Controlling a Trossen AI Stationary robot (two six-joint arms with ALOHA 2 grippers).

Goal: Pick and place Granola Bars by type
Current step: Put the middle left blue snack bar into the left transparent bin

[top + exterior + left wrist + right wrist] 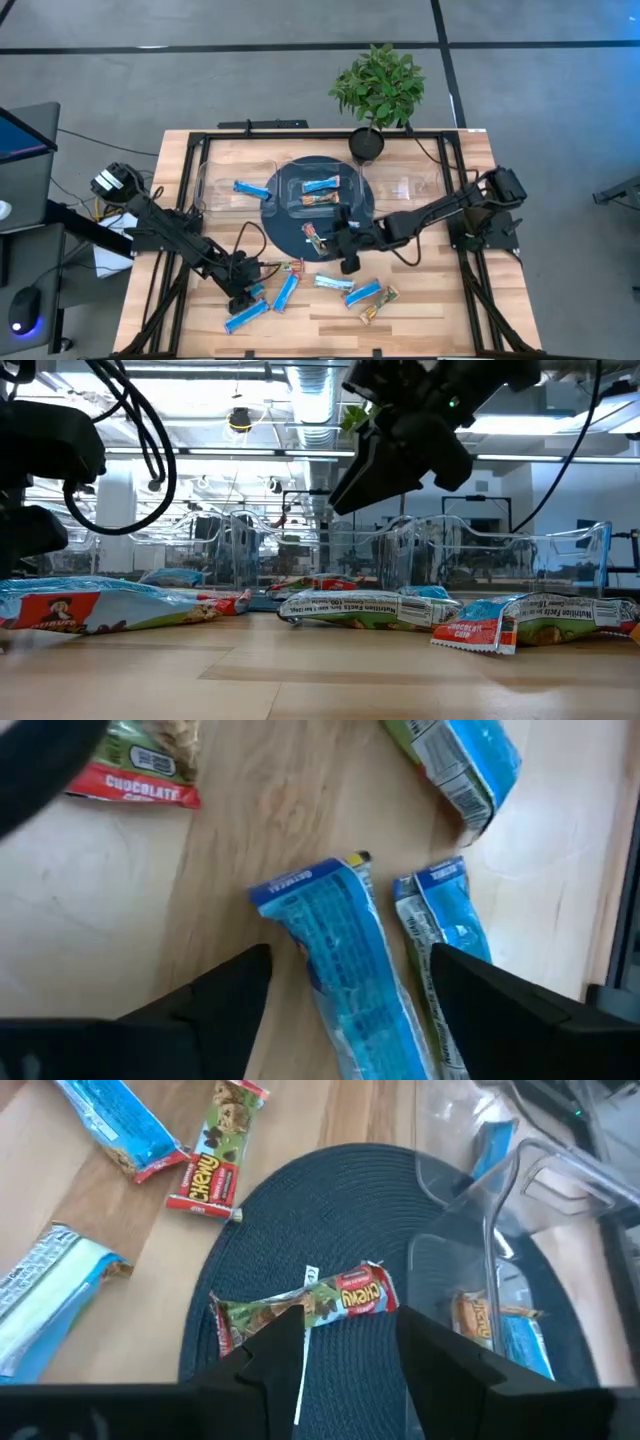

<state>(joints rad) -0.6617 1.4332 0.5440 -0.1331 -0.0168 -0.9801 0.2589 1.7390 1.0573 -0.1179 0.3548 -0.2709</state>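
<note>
Blue bar [345, 960] between left gripper's [350, 985] jaws

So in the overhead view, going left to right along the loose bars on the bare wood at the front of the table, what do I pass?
Blue bar by the left gripper → second blue bar → pale silver-green bar → blue bar → tan bar.

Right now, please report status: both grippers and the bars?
Left gripper open over a blue bar. Right gripper open above Chewy bar on mat. Nothing blocking.
</note>
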